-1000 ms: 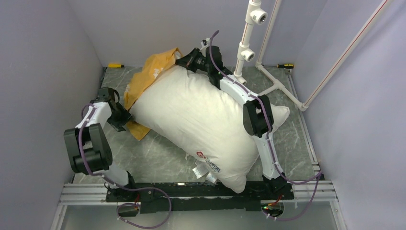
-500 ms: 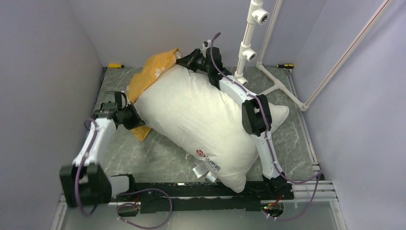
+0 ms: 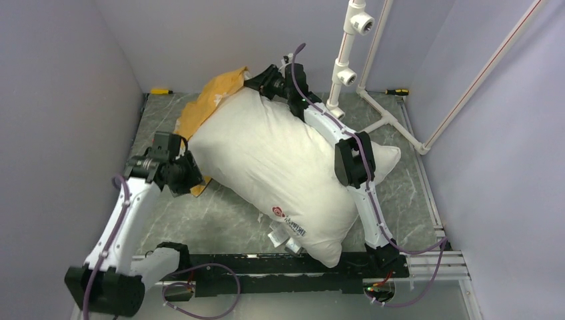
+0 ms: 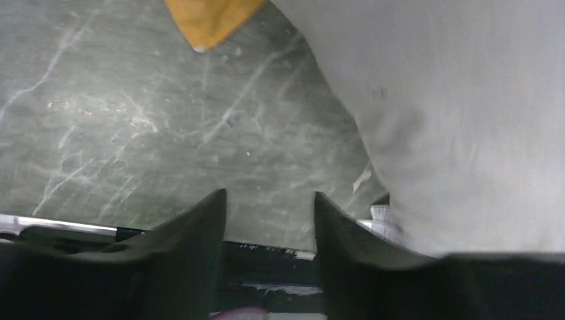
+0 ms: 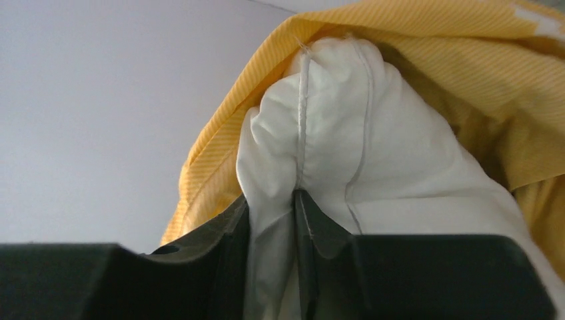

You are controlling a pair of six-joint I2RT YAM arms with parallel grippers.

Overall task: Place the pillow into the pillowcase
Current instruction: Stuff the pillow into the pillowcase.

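Note:
The white pillow (image 3: 280,167) lies diagonally across the table, its red logo and tags at the near end. The pillowcase (image 3: 212,100) shows its orange-yellow side, bunched under the pillow's far left end; its blue side is hidden. My right gripper (image 3: 256,83) is partly open around the pillow's far corner (image 5: 320,133), with orange pillowcase cloth (image 5: 433,40) around that corner. My left gripper (image 3: 190,177) is open and empty at the pillow's left edge, beside an orange pillowcase corner (image 4: 210,20); the pillow (image 4: 466,120) fills the right of the left wrist view.
A white pipe frame (image 3: 346,60) stands at the back right. Small yellow tools lie at the back left (image 3: 160,91) and back right (image 3: 397,92). Grey walls close in on three sides. The right arm (image 3: 353,163) lies over the pillow.
My left arm has risen and its gripper has moved right, up to the pillow's left edge. The right gripper and the pillow have barely moved.

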